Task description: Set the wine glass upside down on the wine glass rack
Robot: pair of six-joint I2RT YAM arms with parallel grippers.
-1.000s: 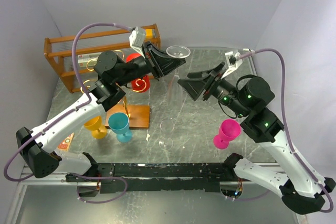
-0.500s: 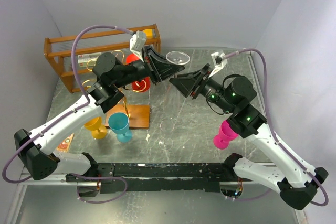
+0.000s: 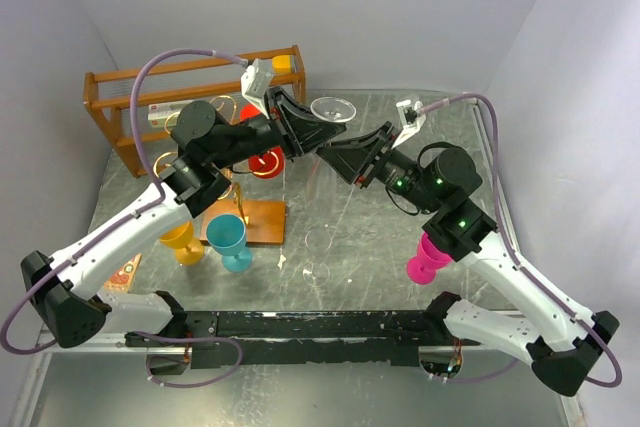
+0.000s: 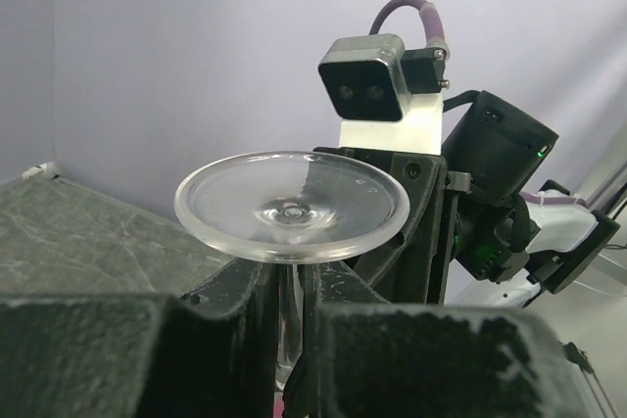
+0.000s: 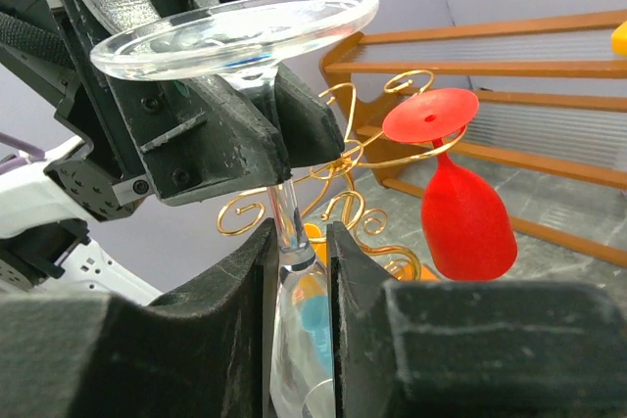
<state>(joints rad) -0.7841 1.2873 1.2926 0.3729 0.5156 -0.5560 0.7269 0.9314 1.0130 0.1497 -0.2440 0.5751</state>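
Note:
The clear wine glass (image 3: 333, 108) hangs upside down in the air, foot up, between the two arms. My left gripper (image 3: 322, 133) is shut on its stem just under the foot (image 4: 292, 208), fingers close on either side (image 4: 292, 281). From the opposite side my right gripper (image 3: 336, 157) is shut lower down, where the stem meets the bowl (image 5: 299, 340); the bowl fills the gap between its fingers (image 5: 299, 242). The wine glass rack (image 3: 260, 219), gold wire scrolls (image 5: 343, 144) on a small wooden base, stands to the left and below. A red glass (image 5: 465, 212) hangs upside down from it.
An orange-brown wooden crate (image 3: 120, 117) stands at the back left. A yellow glass (image 3: 182, 239) and a teal glass (image 3: 228, 237) stand by the rack base. A pink glass (image 3: 432, 255) stands under the right arm. Another clear glass (image 3: 318, 252) sits mid-table.
My right arm swung left to the raised glass and its jaws closed round it. The left arm with the glass shifted slightly left.

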